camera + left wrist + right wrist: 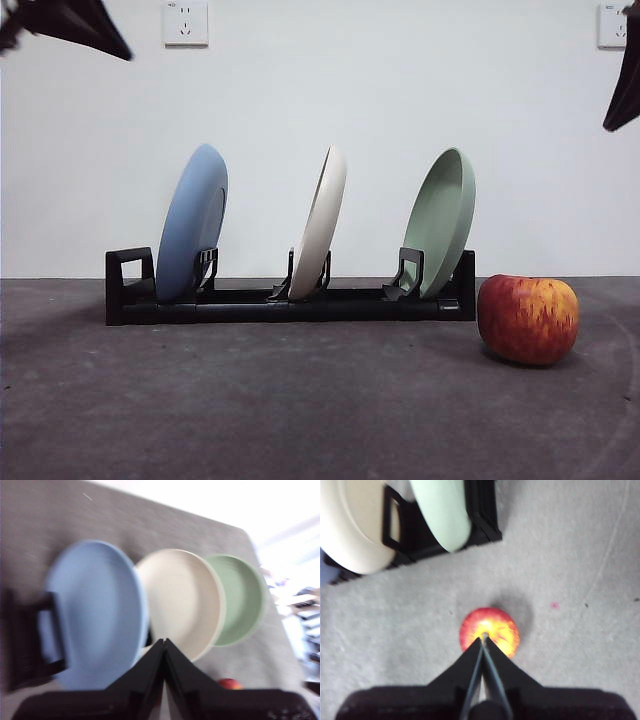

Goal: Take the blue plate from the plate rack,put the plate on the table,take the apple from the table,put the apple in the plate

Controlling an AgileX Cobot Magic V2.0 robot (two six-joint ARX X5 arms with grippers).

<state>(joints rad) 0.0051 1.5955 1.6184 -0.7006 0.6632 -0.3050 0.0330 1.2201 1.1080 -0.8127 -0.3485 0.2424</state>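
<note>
The blue plate (192,224) stands on edge in the left slot of the black plate rack (290,300), which sits on the dark grey table (300,410). A red and yellow apple (528,318) rests on the table just right of the rack. My left gripper (164,642) is shut and hovers high over the rack, with the blue plate (95,612) in front of it. Above and to the right of the apple (489,631) hangs my right gripper (483,639), shut and empty. In the front view both arms show only as dark tips at the top corners.
A cream plate (320,222) stands in the rack's middle slot and a pale green plate (443,222) in the right one. The rack's squared loop handle (128,275) is at its left end. A white wall with sockets rises behind the table.
</note>
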